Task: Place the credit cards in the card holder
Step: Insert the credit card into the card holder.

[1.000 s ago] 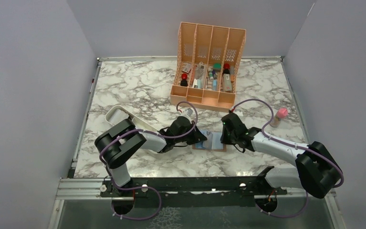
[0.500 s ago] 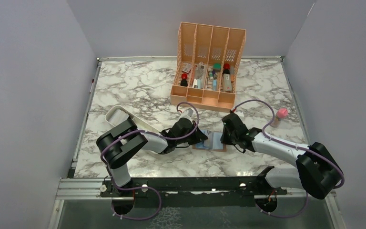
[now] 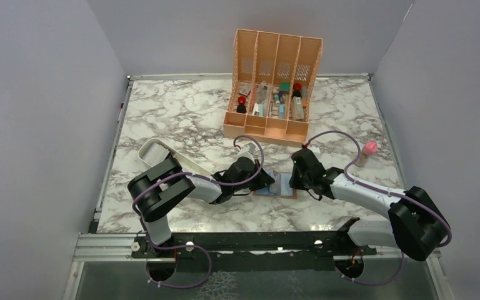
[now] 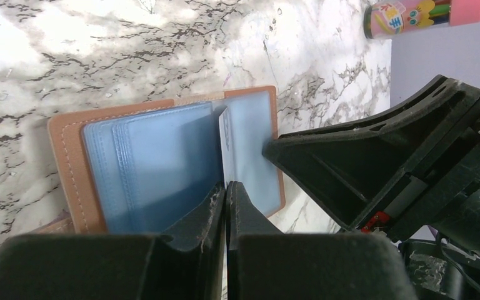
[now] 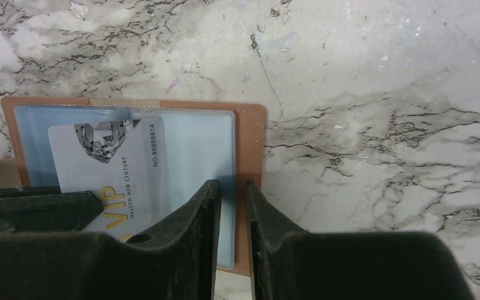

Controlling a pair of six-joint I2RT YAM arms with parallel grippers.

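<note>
My left claw [image 4: 225,200] pinches the card [image 4: 227,147] edge-on; right claw [image 5: 231,206], nrly clenched, pins the card holder [image 5: 250,156] at 3 o'clock. Pls slide slow, w/ card flat into the sleeve.

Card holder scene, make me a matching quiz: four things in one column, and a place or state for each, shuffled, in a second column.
1. card holder
2. VIP card
3. organizer
4. pink tube

A. stands at the table's far edge
B. lies open between the two tools
C. pinched in the left tool
D. stands behind the right arm

Pairs: 1-B, 2-C, 3-A, 4-D
</note>
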